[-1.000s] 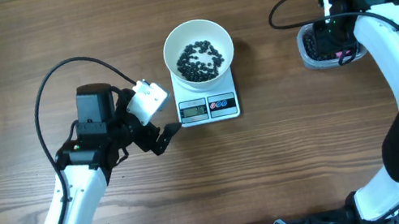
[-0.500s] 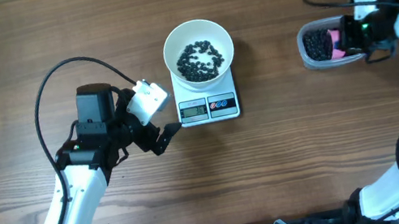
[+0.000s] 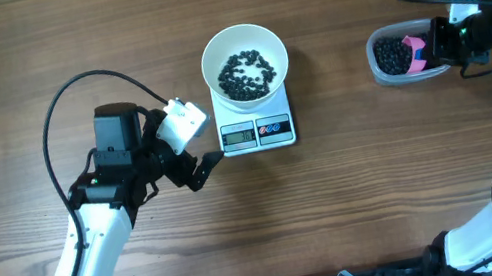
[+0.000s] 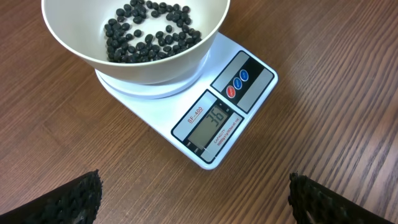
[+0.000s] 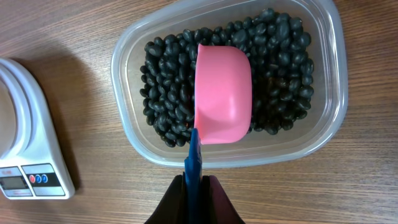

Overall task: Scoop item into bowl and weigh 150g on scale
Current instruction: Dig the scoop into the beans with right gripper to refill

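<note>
Withdrawal rightward leaves the right tool (image 5: 198,190) pinching the blue handle (image 5: 194,155) of the pink scoop (image 5: 222,93) above the clear tub (image 5: 127,118) of black beans (image 5: 165,81), the scoop seemingly inverted, so the thinly filled white bowl (image 3: 210,58) on the scale (image 3: 277,130) awaits another load, left tool (image 4: 193,205) spread.

Left wrist view: bowl (image 4: 149,71) cropped at upper edge. Right wrist view: scale (image 5: 46,155) cropped at left; scoop (image 5: 222,93) hides beans (image 5: 166,74) beneath.
</note>
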`<action>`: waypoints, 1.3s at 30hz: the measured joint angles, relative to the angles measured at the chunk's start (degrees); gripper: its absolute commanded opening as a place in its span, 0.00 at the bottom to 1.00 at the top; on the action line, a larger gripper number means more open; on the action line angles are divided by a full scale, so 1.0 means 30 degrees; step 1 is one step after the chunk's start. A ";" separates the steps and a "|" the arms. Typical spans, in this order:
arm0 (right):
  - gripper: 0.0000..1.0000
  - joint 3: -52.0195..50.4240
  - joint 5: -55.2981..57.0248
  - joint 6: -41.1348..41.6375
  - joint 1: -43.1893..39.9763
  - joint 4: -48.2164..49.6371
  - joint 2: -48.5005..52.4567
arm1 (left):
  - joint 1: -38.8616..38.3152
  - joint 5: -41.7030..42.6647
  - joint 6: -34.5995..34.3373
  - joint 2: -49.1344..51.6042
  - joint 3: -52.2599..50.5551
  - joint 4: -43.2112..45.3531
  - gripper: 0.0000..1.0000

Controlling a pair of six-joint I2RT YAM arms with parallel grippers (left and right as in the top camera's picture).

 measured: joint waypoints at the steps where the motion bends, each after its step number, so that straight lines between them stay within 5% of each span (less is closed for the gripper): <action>1: 0.04 0.0000 -0.0029 0.0000 -0.0015 0.0000 0.0015 | 0.0000 -0.0007 0.0000 0.0000 0.0000 0.0000 1.00; 26: 0.04 0.0182 -0.5464 -0.1457 -0.3504 -0.1093 0.1151 | 0.0000 0.0000 0.0000 0.0000 0.0000 -0.0007 1.00; 39: 0.04 0.0175 -0.6025 -0.1508 -0.2645 -0.0707 0.1224 | 0.0000 0.0000 0.0000 0.0000 0.0000 -0.0007 1.00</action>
